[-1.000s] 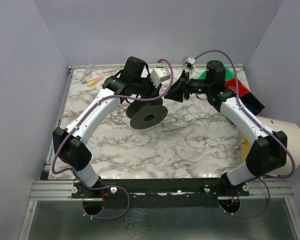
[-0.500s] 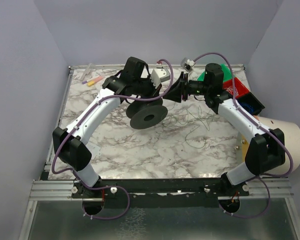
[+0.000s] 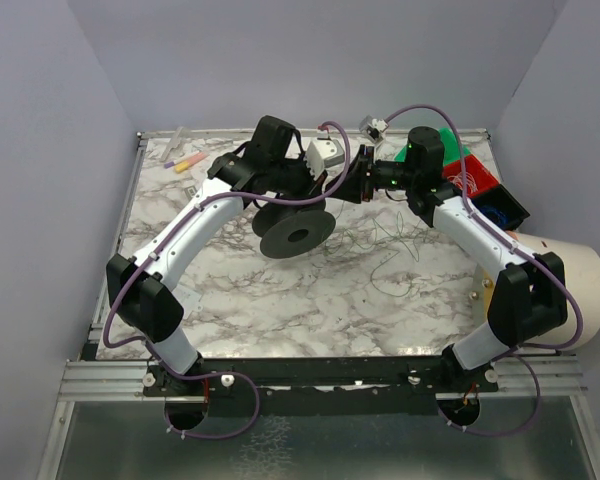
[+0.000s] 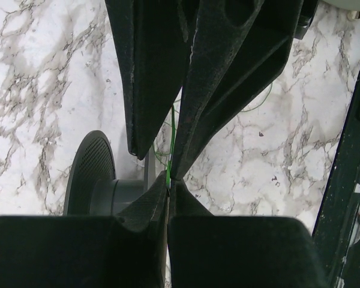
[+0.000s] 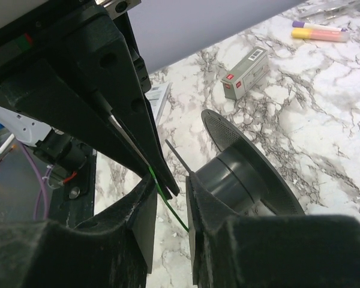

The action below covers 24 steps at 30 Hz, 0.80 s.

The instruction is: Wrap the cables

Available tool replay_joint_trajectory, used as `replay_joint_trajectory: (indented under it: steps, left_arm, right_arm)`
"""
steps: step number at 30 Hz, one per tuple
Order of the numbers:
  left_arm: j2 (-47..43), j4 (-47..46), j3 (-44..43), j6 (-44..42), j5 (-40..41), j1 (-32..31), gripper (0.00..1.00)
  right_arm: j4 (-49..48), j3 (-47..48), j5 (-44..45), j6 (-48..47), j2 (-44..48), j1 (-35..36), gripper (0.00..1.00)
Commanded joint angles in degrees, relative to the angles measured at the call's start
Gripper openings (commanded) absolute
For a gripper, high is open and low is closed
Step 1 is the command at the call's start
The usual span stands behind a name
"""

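Note:
My left gripper is shut on a thin green cable, pinched at its very tips. In the right wrist view that cable runs down from the left gripper's fingers, whose tips sit between the jaws of my right gripper. Those jaws stand a little apart and do not clamp anything. From above, both grippers meet at the back of the table, left and right, just above the black spool. Loose thin cables lie tangled on the marble to the right.
The spool stands close to the right of my right finger. A small grey box and two markers lie farther back. Red, green and black bins sit at the back right, and a cream cylinder at the right edge.
The right gripper has stayed beside the left gripper's tips, and its jaws have narrowed. The left arm has moved slightly right, and the spool has stayed put.

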<state>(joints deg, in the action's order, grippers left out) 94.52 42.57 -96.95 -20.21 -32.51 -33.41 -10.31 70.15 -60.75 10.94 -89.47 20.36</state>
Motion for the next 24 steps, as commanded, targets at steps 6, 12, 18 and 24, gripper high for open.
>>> replay_joint_trajectory:
  steps: [6, 12, 18, 24]
  left_arm:
    - [0.39, 0.41, 1.03, -0.16, -2.0, -0.61, 0.0]
    - [0.74, 0.38, 0.56, 0.08, -2.09, -0.61, 0.0]
    - [0.78, 0.37, -0.38, 0.54, -2.02, -0.61, 0.0]
    - [-0.5, 0.33, -0.23, 0.1, -0.99, -0.07, 0.45]
  right_arm:
    - [-2.98, 0.43, -2.92, 0.75, -0.49, 0.42, 0.3]
    - [-3.74, 0.41, -4.88, 0.5, -0.66, 0.63, 0.03]
    - [-0.33, 1.24, -5.57, -2.15, -0.66, 0.81, 0.0]
    - [-0.57, 0.28, -2.84, -0.38, -0.62, 0.68, 0.0]
